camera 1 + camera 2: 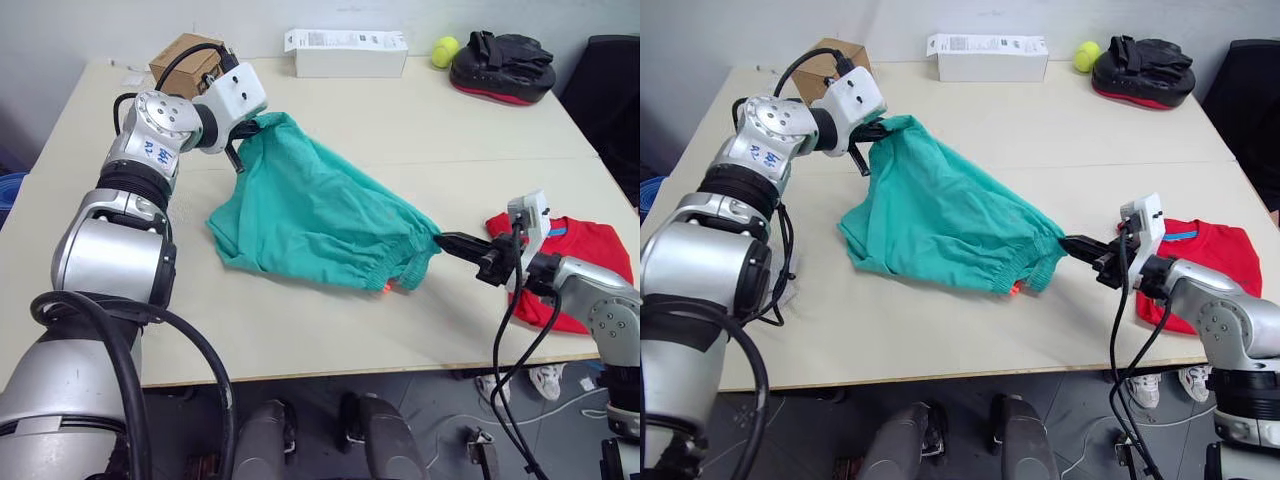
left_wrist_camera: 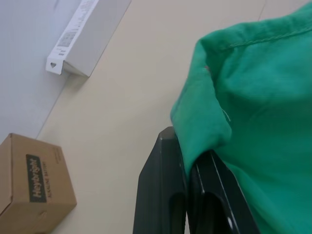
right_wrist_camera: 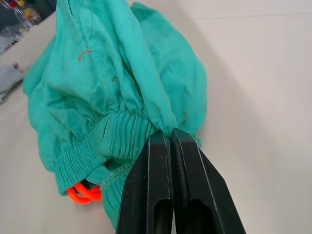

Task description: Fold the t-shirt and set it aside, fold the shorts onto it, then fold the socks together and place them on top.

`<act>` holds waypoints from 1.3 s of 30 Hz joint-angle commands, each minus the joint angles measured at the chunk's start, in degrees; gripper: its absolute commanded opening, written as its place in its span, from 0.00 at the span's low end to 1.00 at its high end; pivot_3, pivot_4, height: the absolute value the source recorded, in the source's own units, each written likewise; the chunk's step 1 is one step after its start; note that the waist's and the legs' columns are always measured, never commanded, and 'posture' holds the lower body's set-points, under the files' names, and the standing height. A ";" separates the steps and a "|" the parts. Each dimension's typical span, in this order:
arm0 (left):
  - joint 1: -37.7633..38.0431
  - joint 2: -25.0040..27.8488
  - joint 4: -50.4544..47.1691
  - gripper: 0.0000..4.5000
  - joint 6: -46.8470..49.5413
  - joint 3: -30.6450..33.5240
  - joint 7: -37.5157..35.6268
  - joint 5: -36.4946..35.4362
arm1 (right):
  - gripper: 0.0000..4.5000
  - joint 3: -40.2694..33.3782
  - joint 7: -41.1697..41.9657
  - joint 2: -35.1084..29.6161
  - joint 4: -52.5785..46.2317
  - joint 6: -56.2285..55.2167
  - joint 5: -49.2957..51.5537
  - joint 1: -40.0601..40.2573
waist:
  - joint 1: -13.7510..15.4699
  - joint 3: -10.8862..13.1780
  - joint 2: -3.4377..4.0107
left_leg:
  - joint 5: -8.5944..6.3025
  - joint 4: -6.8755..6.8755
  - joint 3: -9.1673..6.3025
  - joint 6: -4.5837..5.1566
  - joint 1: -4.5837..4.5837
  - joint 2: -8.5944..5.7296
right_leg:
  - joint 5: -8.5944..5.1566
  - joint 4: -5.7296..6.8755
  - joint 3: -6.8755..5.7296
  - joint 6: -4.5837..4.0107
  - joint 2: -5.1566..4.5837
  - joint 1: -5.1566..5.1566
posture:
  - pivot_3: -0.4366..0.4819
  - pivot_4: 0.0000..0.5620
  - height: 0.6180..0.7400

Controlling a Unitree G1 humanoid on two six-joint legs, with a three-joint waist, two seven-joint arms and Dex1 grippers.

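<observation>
L arm: extended far-left, wrist bent inward; left gripper fingers pinched tight on shorts hem, raised. R arm: low, near-right, forearm pointing left; right gripper fingers clamped on waistband, approx. level.

The shorts are showing plain teal-green mid-frame, with an orange-red drawstring glowing at the gathered waistband. The t-shirt at right is blazing bright red, a blue band peeking at its collar. Both grippers' fingers are looking solid black. The table is reading pale beige. Along the top, a brown cardboard box, a white carton, a yellow-green ball and a black-and-red pad are standing out.
</observation>
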 commanded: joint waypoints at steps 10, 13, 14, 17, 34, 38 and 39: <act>1.89 0.24 0.20 0.51 0.50 4.31 -0.89 1.24 | 0.54 -1.61 -0.07 0.67 -2.65 0.86 -3.91 -0.67 | 0.03 0.00 0.00 | -0.01 0.05 0.04 0.01 -0.02 -0.02 | 0.01 0.07 -0.02 0.00 -0.03 -0.03 | 0.48 0.27 1.00; 1.91 2.09 0.06 0.73 0.56 6.19 -0.30 0.58 | 0.79 -3.08 -0.08 -0.53 -2.07 0.75 -4.47 -2.05 | -0.02 0.00 0.00 | -0.01 0.07 0.06 0.02 -0.02 -0.02 | 0.01 0.07 0.00 0.00 -0.03 -0.03 | 0.48 0.27 1.00; 1.88 2.42 0.02 0.81 0.52 6.60 -0.05 0.64 | 0.87 -3.30 0.02 -0.76 -1.91 0.60 -4.71 -2.38 | -0.14 0.00 0.00 | -0.01 0.07 0.07 0.02 -0.02 -0.02 | 0.01 0.08 0.00 0.00 -0.03 -0.04 | 0.48 0.27 1.00; 1.26 5.60 -0.59 0.99 -0.22 9.54 -1.58 -1.14 | 1.00 -4.34 1.17 -3.30 -3.60 -1.06 -6.20 -3.21 | -0.12 0.00 0.00 | -0.02 0.06 0.08 0.01 0.00 0.02 | 0.00 0.09 0.01 0.00 -0.01 -0.06 | 0.48 0.27 1.00; 34.38 20.73 -31.81 0.99 -25.15 9.22 -32.98 -7.54 | 1.00 16.31 12.45 -9.36 -24.13 -45.79 -43.98 10.53 | 0.34 -0.05 -0.04 | -0.05 0.13 0.26 0.00 0.10 0.04 | 0.01 0.13 0.18 0.00 -0.02 -0.02 | 0.48 0.27 1.00; 34.81 18.94 -31.82 0.99 -26.12 7.55 -28.73 -5.24 | 1.00 21.99 9.58 -6.63 -19.15 -54.30 -53.63 9.19 | 0.79 -0.08 -0.07 | -0.07 0.14 0.22 0.07 0.11 -0.03 | 0.01 0.10 0.18 0.01 -0.13 0.04 | 0.48 0.27 1.00; 34.28 18.16 -31.36 0.99 -26.16 7.07 -27.51 -4.66 | 1.00 23.28 8.81 -5.75 -17.47 -56.11 -55.99 8.16 | 0.78 -0.08 -0.07 | -0.07 0.14 0.23 0.07 0.14 -0.03 | 0.02 0.12 0.18 0.03 -0.13 0.07 | 0.48 0.27 1.00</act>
